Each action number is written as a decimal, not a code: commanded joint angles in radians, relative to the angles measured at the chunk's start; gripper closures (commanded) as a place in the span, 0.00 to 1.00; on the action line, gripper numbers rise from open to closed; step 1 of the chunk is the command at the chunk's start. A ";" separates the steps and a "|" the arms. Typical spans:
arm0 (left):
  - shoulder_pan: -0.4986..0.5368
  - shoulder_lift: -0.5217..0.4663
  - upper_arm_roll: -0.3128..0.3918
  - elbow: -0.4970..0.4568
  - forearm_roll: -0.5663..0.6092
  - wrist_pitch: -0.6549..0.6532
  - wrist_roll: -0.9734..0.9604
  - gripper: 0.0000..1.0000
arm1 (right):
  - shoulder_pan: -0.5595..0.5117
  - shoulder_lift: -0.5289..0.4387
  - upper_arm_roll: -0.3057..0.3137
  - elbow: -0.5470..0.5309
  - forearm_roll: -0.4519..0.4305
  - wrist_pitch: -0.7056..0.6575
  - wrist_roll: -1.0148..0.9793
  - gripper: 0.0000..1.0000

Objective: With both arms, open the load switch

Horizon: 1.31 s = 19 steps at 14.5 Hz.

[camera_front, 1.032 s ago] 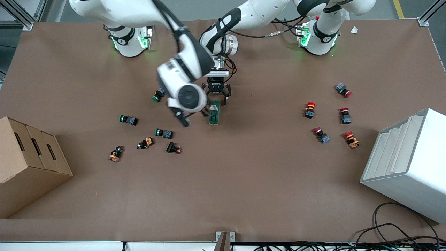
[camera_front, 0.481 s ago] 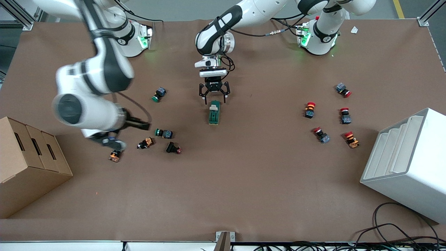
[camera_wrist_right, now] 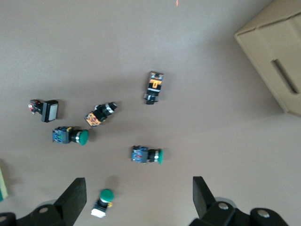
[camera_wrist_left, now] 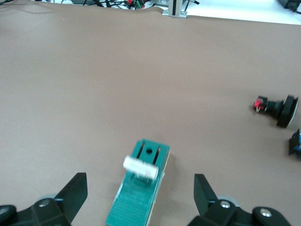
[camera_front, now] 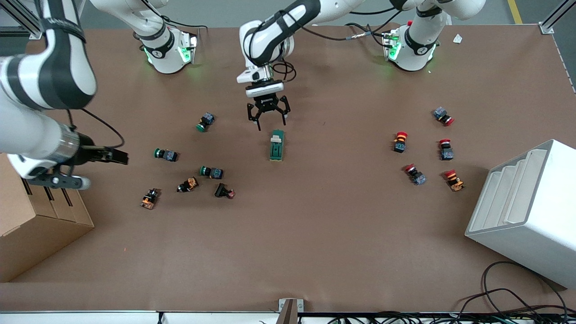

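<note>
The load switch [camera_front: 276, 146], a dark-green block with a white lever tab [camera_front: 276, 138], lies flat near the table's middle. My left gripper [camera_front: 266, 119] hangs open over the table just off the switch's end that points to the bases. In the left wrist view the switch [camera_wrist_left: 137, 197] and its tab [camera_wrist_left: 140, 168] sit between the wide-apart fingers [camera_wrist_left: 75, 190], untouched. My right gripper [camera_front: 118, 157] is open and empty, up in the air over the right arm's end of the table. Its fingers [camera_wrist_right: 202, 193] frame a green push button [camera_wrist_right: 102, 202] on the table below.
Several green and orange push buttons [camera_front: 211, 172] lie scattered toward the right arm's end. Several red ones [camera_front: 400, 141] lie toward the left arm's end. A cardboard box [camera_front: 40, 225] and a white rack [camera_front: 526, 211] stand at the two ends. Cables [camera_front: 517, 301] trail at the front edge.
The right arm has swung away from the switch toward its own end of the table. The left gripper has drawn back from the switch toward the bases. The switch stays put.
</note>
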 commanded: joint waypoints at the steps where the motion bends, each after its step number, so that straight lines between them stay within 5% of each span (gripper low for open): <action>1: 0.076 -0.127 -0.007 -0.003 -0.159 -0.006 0.193 0.00 | -0.045 -0.081 0.015 -0.047 -0.023 -0.028 -0.065 0.00; 11: 0.467 -0.426 -0.009 0.055 -0.636 -0.008 0.928 0.00 | -0.084 -0.143 0.017 0.007 -0.019 -0.108 -0.065 0.00; 15: 0.630 -0.498 -0.010 0.060 -0.747 -0.031 1.192 0.00 | -0.096 -0.161 0.021 0.007 -0.018 -0.136 -0.065 0.00; 19: 0.774 -0.521 -0.004 0.172 -0.915 -0.150 1.496 0.00 | -0.100 -0.183 0.029 0.007 -0.012 -0.154 -0.065 0.00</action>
